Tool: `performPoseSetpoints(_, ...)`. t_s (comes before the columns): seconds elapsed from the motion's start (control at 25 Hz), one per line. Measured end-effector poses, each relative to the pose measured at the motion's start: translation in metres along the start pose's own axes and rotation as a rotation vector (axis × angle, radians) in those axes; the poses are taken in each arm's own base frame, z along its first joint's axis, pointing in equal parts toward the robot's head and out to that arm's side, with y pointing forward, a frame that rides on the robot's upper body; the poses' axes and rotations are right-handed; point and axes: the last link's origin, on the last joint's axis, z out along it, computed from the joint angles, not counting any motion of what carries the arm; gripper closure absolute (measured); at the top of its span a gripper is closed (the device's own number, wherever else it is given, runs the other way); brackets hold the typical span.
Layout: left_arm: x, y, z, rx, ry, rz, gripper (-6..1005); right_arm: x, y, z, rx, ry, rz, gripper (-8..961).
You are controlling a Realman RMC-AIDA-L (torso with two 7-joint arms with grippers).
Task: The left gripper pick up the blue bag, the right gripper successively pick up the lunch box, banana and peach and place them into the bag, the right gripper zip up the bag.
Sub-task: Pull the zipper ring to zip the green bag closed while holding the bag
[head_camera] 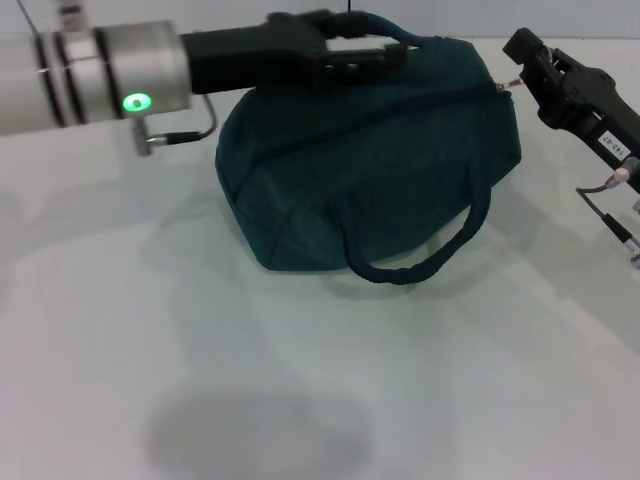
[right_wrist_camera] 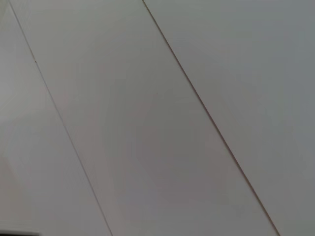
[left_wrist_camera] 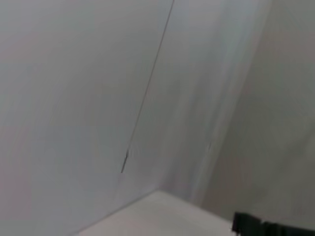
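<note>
Two arms, head view: I see the left gripper with jaws open near the far handle of the dark teal-blue fabric bag on the white desk; the right gripper holds the zipper pull at the zipper end, jaws closed.
Wrist views: I see only blank wall.
Risk: I judge the handle may slip.

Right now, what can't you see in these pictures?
- Head view: what is inside the blue bag; its fabric hides it.
- Head view: whether the left gripper touches the far handle; its fingers blend into it.
- Wrist views: only blank wall.
</note>
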Motion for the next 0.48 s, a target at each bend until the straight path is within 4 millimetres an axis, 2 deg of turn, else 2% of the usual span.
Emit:
performPoseSetpoints(0.24,-0.004,0.003,0.028,0.025,-0.111,0.04,197,0.002,-0.002,-0.002,0.015,0.008,0.002,923)
performPoseSetpoints(0.4,-0.004,0.005,0.034,0.038,-0.124,0.053,237,0.002,-0.002,-0.003,0.018,0.009,0.002,923)
performPoseSetpoints(0.48,-0.005,0.005,0.034,0.042,-0.125,0.055,296,0.002,-0.002,-0.003,0.019,0.01,0.002,923)
